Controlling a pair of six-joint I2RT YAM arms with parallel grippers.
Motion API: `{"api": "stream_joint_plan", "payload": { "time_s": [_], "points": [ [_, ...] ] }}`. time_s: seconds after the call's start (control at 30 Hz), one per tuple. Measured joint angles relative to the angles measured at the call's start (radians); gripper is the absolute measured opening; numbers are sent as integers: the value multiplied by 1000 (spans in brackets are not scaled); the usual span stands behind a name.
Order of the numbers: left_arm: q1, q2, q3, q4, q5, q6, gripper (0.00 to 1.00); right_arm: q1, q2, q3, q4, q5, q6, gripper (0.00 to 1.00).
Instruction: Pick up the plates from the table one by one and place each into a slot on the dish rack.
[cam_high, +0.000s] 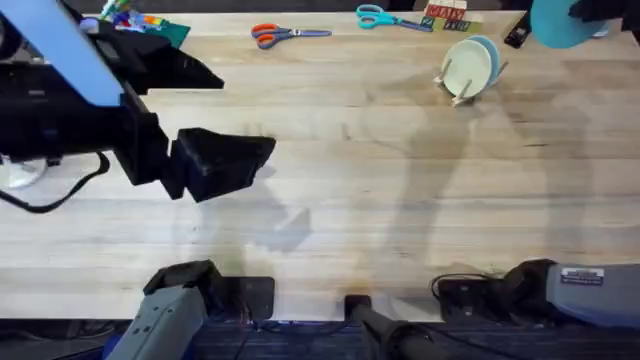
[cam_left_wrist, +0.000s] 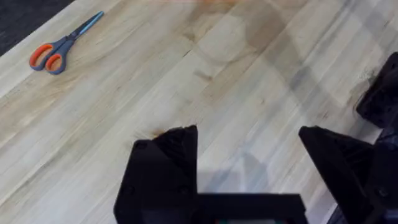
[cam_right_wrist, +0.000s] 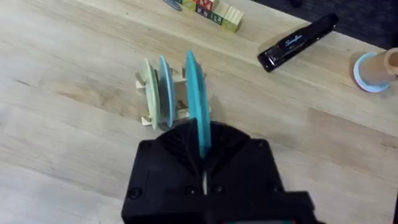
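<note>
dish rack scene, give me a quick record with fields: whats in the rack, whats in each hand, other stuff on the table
dish rack: wooden, at the table's far right part
in rack: cream plate and lighter blue plate, both on edge
right hand: shut on teal plate, held on edge well above the table
left hand: open, empty, over bare wood
other items: orange-handled scissors, teal-handled scissors, black stapler, coloured blocks
status: teal plate not yet released

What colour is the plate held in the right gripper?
Teal-blue plate, clearest in the right wrist view, gripped edge-on by the right gripper.
</note>
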Motion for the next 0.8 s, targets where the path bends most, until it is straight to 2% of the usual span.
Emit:
{"api": "stream_joint_plan", "payload": {
  "time_s": [0.4, 0.8],
  "points": [
    [0, 0, 0, 0, 0, 0, 992, 31, 29, 0, 0, 73, 18, 29],
    [0, 0, 0, 0, 0, 0, 994, 31, 31, 0, 0, 79, 30, 29]
  ]
}}
